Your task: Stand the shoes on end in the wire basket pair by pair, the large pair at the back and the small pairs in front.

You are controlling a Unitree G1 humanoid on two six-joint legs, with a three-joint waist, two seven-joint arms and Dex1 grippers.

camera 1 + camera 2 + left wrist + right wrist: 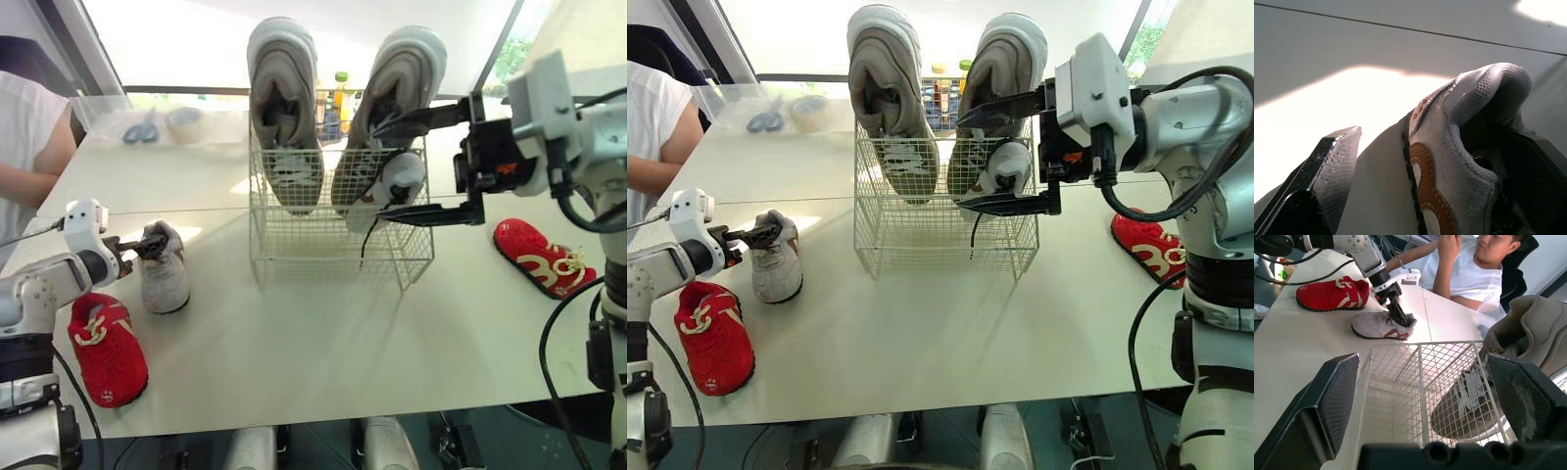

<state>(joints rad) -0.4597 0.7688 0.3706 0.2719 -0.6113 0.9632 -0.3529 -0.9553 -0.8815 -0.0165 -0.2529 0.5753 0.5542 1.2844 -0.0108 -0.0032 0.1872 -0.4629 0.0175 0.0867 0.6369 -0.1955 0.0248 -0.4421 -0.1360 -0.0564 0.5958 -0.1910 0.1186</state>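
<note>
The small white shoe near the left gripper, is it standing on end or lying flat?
Lying flat: the small white shoe rests on its sole on the table, outside the wire basket.

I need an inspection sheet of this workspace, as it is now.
Surface: white table.
Job's things: wire basket holds large grey pair behind, small white shoe in front; second white shoe, two red shoes on table.
Clutter: clear box with scissors, tape; bottles behind basket.
End effectors: left end effector open astride second white shoe's heel; right end effector open at basket.
Cables: black cable beside right arm.
Surroundings: seated person at left.
</note>
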